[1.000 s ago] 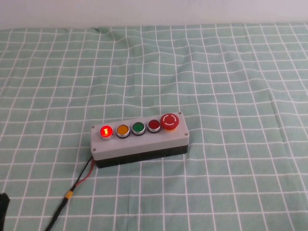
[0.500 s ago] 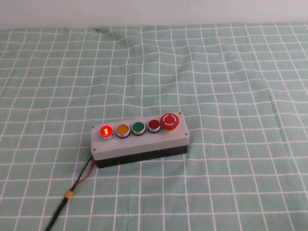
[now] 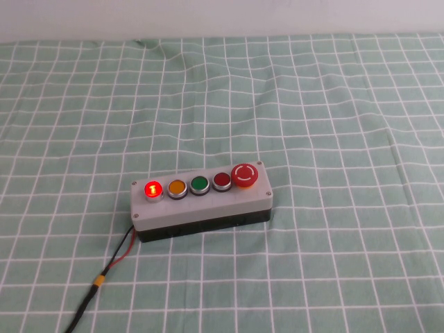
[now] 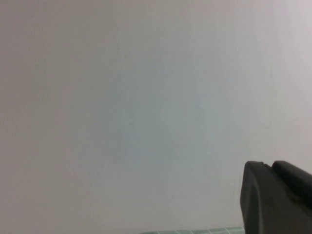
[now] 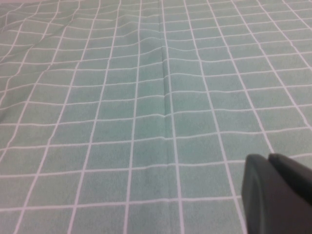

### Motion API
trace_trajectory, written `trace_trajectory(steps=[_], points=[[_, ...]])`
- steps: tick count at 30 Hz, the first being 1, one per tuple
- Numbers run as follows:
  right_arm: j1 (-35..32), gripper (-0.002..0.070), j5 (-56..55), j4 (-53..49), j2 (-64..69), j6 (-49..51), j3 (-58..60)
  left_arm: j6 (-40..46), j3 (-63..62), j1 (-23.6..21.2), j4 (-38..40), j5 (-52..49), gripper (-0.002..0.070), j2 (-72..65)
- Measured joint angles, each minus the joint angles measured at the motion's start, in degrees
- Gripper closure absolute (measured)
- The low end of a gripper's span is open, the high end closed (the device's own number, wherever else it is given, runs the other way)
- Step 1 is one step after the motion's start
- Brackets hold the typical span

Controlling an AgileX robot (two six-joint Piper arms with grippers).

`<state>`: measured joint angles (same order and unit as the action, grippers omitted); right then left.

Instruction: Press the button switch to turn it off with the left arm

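Observation:
A grey button box (image 3: 201, 206) lies on the green checked cloth in the high view, a little left of centre. Its leftmost button (image 3: 152, 189) glows red. Beside it in a row are a yellow button (image 3: 176, 187), a green button (image 3: 200, 184), a red button (image 3: 222, 181) and a big red mushroom stop button (image 3: 245, 174). Neither arm shows in the high view. My left gripper (image 4: 270, 165) shows only in the left wrist view, shut and empty, facing a pale wall. My right gripper (image 5: 268, 157) is shut and empty over bare cloth.
Red and black wires (image 3: 119, 253) run from the box's left end to the front edge of the table. The green checked cloth (image 3: 312, 104) covers the whole table, with light wrinkles at the back. A pale wall stands behind the table.
A dark part of the left arm at the bottom left corner of the high view one second ago has gone out of view. The box and its lit button are unchanged.

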<state>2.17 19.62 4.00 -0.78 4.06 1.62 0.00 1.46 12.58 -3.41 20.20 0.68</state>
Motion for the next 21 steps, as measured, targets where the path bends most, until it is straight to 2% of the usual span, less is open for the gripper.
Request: trace_trajectory(steps=[6,14,17,21], points=[[0.0,0.0694,0.0,0.0,0.0,0.0,0.0,0.0,0.0,0.0,0.0,5.42,0.0677,0.0],[0.0,0.0694,0.0,0.0,0.0,0.0,0.0,-2.16,-0.44,0.0,0.1,22.09,0.0678,0.04],[0.0,0.0694,0.0,0.0,0.0,0.0,0.0,-2.83,-4.28,0.0,0.1,20.88,0.0677,0.13],[0.0,0.0694,0.0,0.0,0.0,0.0,0.0,-2.95,-13.57,0.0,0.2,13.84,0.0677,0.13]])
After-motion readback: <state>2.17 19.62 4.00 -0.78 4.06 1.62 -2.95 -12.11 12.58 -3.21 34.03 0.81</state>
